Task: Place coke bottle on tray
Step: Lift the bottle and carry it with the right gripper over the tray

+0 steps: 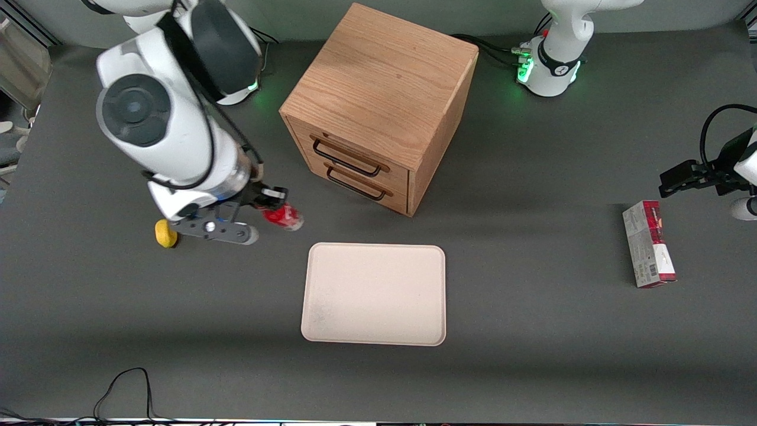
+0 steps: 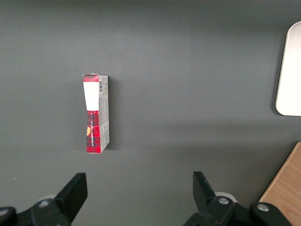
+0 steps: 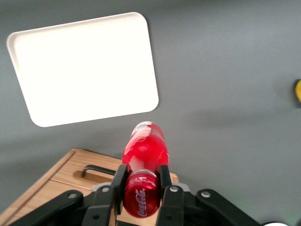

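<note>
1. We see the gripper [image 3: 141, 188] clamped on the coke bottle [image 3: 143, 160], held above the table [image 1: 532, 331] beside the tray [image 1: 374, 294]
2. The wooden cabinet [image 1: 378, 106] stands farther from the front camera than the tray
3. A yellow object [image 1: 165, 233] lies near the gripper

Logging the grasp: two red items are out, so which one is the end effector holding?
The small red coke bottle, clamped in the end effector above the table near the cream-white tray. The red-and-grey carton lies untouched toward the parked arm's end.
</note>
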{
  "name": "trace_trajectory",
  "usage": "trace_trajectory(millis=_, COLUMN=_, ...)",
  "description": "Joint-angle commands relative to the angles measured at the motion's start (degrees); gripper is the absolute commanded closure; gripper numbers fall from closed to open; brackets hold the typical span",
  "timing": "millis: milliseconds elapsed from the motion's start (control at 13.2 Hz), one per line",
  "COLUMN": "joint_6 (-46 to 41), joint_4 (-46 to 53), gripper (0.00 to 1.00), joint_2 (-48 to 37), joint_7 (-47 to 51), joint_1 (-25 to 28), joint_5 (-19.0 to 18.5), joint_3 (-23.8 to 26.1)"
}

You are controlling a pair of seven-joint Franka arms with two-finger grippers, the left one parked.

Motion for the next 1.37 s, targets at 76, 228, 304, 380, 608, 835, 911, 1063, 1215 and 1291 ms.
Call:
trace_trajectory(millis=76, joint_6=-0.13, joint_4=3.3, gripper=1.0, joint_2=3.0, joint_7=1.51, joint_1=-1.64, joint_5=1.66, joint_3=0.13)
trace_trajectory(millis=228, joint_6=5.64, joint_4=-0.19, gripper=1.0, joint_2=3.53, joint_7=1.51, joint_1=-1.64, joint_5=1.31, joint_3=0.13)
trace_trajectory(millis=304, joint_6=9.85, joint_4=-2.74, gripper=1.0, joint_2=3.53, joint_7=1.51, joint_1=-1.56, joint_5=1.31, joint_3=0.13)
trace_trajectory(millis=380, joint_6=12.94, joint_4=-5.2, gripper=1.0, joint_2=3.62, joint_7=1.51, joint_1=-1.12, joint_5=1.22, joint_3=0.13)
trace_trajectory(millis=608, joint_6=23.13, joint_4=-15.12, gripper=1.0, joint_2=3.45, joint_7=1.34, joint_1=-0.68, joint_5=0.17, joint_3=0.05)
trace_trajectory(millis=835, joint_6=29.39, joint_4=-16.48, gripper=1.0, joint_2=4.93, joint_7=1.43, joint_1=-0.85, joint_5=-0.45, joint_3=0.05)
trace_trajectory(millis=911, joint_6=30.19, joint_4=-16.47, gripper=1.0, joint_2=5.2, joint_7=1.43, joint_1=-0.85, joint_5=-0.36, joint_3=0.05)
trace_trajectory(millis=1063, joint_6=32.91, joint_4=-16.3, gripper=1.0, joint_2=6.77, joint_7=1.51, joint_1=-0.94, joint_5=-0.36, joint_3=-0.13)
trace_trajectory(millis=1215, joint_6=35.2, joint_4=-14.47, gripper=1.0, joint_2=8.97, joint_7=1.6, joint_1=-1.2, joint_5=-0.45, joint_3=-0.31)
trace_trajectory(millis=1291, joint_6=35.21, joint_4=-12.28, gripper=1.0, joint_2=10.55, joint_7=1.6, joint_1=-1.47, joint_5=-0.45, joint_3=-0.39)
